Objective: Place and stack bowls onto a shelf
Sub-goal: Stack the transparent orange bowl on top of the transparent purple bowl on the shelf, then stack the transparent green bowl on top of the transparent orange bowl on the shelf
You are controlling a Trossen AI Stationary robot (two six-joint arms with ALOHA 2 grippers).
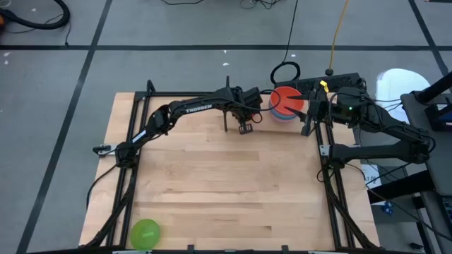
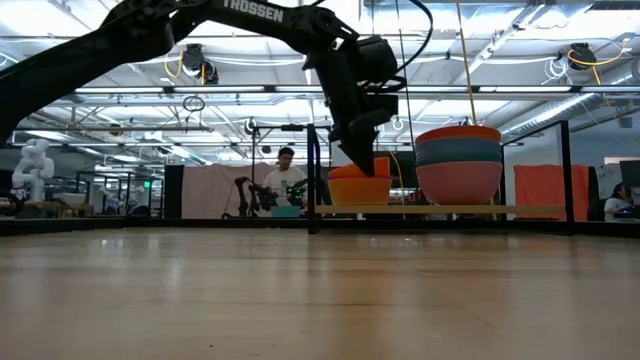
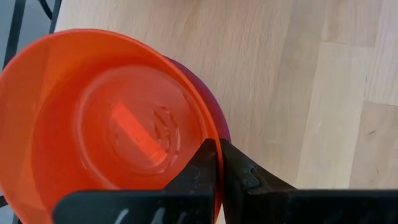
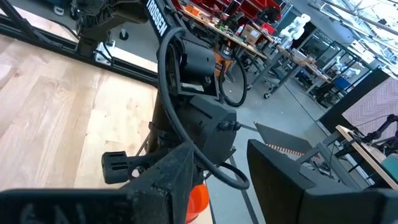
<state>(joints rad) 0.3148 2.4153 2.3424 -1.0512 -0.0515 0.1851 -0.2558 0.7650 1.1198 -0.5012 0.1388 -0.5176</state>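
Left tool (image 3: 219, 163): pinched shut on the rim of the small orange bowl (image 3: 106, 124), which sits in a purple bowl (image 3: 214, 112) on the shelf (image 2: 440, 210) at the tabletop's (image 1: 226, 190) far edge. Beside it on the shelf, a stack of larger bowls (image 2: 459, 163), orange on top. Right tool (image 1: 308, 116): spread wide, empty, near the shelf; green bowl (image 1: 145, 233) on the near left corner.
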